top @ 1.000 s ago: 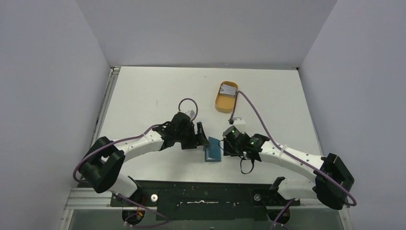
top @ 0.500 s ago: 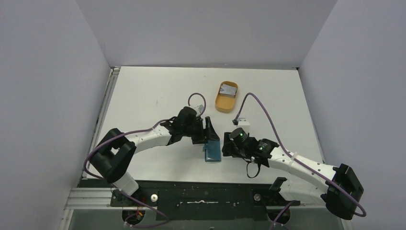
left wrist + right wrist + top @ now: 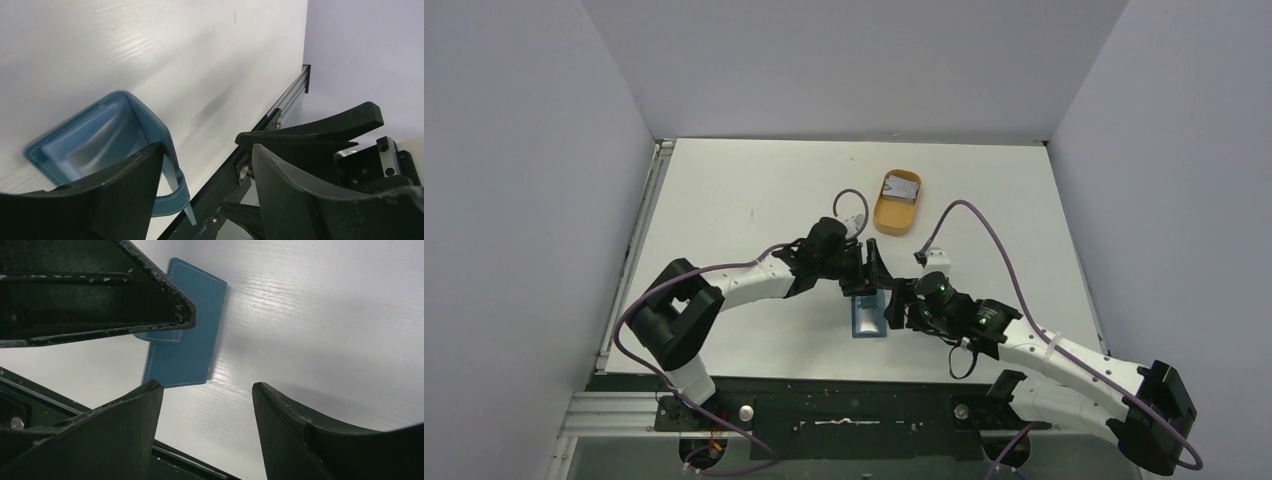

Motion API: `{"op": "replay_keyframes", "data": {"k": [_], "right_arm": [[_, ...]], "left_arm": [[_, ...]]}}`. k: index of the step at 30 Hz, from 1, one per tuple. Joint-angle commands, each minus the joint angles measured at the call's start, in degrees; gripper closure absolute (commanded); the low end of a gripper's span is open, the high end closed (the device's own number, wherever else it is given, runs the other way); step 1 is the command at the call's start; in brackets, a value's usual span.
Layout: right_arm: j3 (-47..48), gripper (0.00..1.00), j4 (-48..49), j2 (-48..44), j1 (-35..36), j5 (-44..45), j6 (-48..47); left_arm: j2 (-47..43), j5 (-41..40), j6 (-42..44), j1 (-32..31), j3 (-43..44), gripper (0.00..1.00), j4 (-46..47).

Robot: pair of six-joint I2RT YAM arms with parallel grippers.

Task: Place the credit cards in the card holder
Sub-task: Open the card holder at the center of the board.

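Observation:
The teal card holder [image 3: 867, 320] lies near the table's front edge, between both grippers. My left gripper [image 3: 870, 276] is open over its far edge. In the left wrist view one finger [image 3: 117, 192] rests at the holder's rim [image 3: 150, 120]; the lighter blue inside shows and the snap tab [image 3: 172, 197] hangs loose. My right gripper [image 3: 893, 312] is open and empty just right of the holder, which shows as a teal rectangle [image 3: 192, 345] in the right wrist view. The credit cards [image 3: 902, 186] lie in the orange tray, small and grey-white.
The orange-tan oval tray [image 3: 886, 213] stands at the back centre, beyond both grippers. A black rail [image 3: 854, 400] runs along the table's front edge, just in front of the holder. Purple cables loop over both wrists.
My left gripper has moved right and forward onto the holder's far edge. My right arm has moved its elbow out to the right, its gripper staying beside the holder. The holder looks as wide as before from above.

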Motion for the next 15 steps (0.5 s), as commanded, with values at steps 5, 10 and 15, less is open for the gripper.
{"op": "replay_keyframes", "data": {"k": [5, 10, 15], "right_arm": [[-1.1, 0.34, 1.3, -9.5, 1.1, 1.5, -1.6], [-1.1, 0.45, -0.3, -15.1, 1.6, -0.1, -2.1], [-0.1, 0.55, -1.2, -14.4, 2.1, -3.6, -2.4]], "left_arm": [[2.7, 2.1, -0.9, -1.5, 6.0, 0.39, 3.9], [5.1, 1.9, -1.0, -2.2, 8.5, 0.42, 3.6], [8.4, 2.0, -1.4, -3.6, 11.3, 0.43, 3.8]]}}
